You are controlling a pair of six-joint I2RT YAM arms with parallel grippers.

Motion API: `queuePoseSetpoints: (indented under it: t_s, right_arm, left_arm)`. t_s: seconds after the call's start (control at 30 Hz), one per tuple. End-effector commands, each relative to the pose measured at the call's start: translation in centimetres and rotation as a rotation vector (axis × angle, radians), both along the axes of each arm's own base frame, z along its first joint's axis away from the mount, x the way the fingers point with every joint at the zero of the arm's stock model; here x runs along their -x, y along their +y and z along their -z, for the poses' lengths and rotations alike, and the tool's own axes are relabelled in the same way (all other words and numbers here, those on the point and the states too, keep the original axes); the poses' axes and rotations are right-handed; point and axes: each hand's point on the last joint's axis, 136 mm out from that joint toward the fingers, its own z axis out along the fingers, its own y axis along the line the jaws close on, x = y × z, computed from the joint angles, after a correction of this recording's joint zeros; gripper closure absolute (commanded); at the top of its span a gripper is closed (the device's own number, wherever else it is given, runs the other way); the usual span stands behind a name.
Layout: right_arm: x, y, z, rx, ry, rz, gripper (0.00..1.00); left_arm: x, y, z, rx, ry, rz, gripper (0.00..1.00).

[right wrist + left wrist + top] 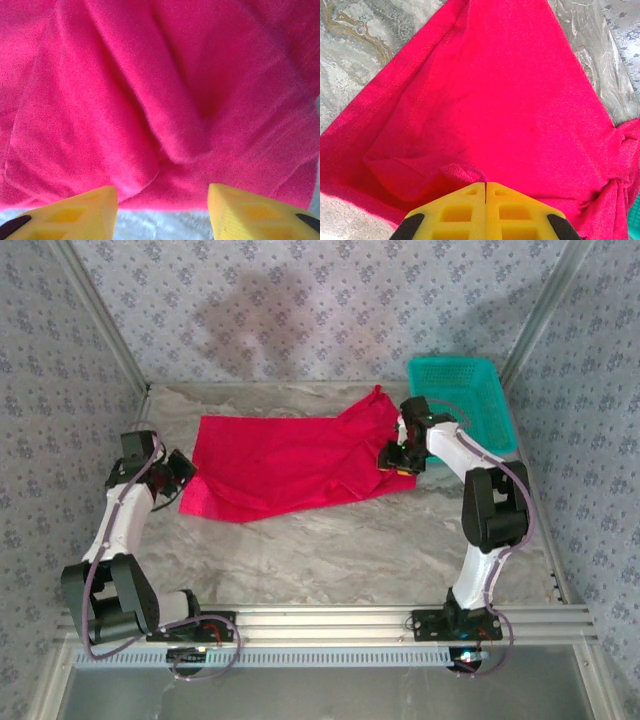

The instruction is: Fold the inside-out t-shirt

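The inside-out t-shirt (280,465) is bright red cloth spread across the middle of the marble table, one corner bunched up at the back right. My left gripper (180,472) is at the shirt's left edge. In the left wrist view its yellow fingers (455,210) press together, and my left gripper (485,184) holds nothing above the t-shirt (495,100). My right gripper (398,462) hangs over the shirt's right edge. In the right wrist view my right gripper (162,192) stands open with bare table between its fingertips, and the rumpled t-shirt (150,90) lies just beyond them.
A teal mesh basket (465,390) stands at the back right corner, close behind the right arm. Metal frame posts and patterned walls close in the table's sides and back. Bare marble table (330,550) stretches between the shirt and the arm bases.
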Motion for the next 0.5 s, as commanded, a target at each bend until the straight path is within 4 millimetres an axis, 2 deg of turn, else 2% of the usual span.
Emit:
queuePoseSetpoints:
  t_s: [0.0, 0.27, 0.37, 0.47]
  right_arm:
    - [-2.2, -0.2, 0.4, -0.032, -0.034, 0.020, 0.42]
    - [-3.2, 0.6, 2.5, -0.074, 0.016, 0.037, 0.44]
    - [-3.2, 1.3, 2.8, -0.085, 0.024, 0.029, 0.47]
    - [-3.2, 1.7, 2.9, -0.093, 0.029, 0.026, 0.59]
  left_arm:
    - [0.2, -0.2, 0.5, -0.013, -0.006, 0.017, 1.00]
    - [0.5, -0.1, 0.8, -0.024, 0.006, 0.023, 1.00]
    - [0.5, -0.1, 0.8, -0.026, 0.005, 0.021, 1.00]
    - [0.6, 0.0, 0.9, -0.029, 0.010, 0.022, 1.00]
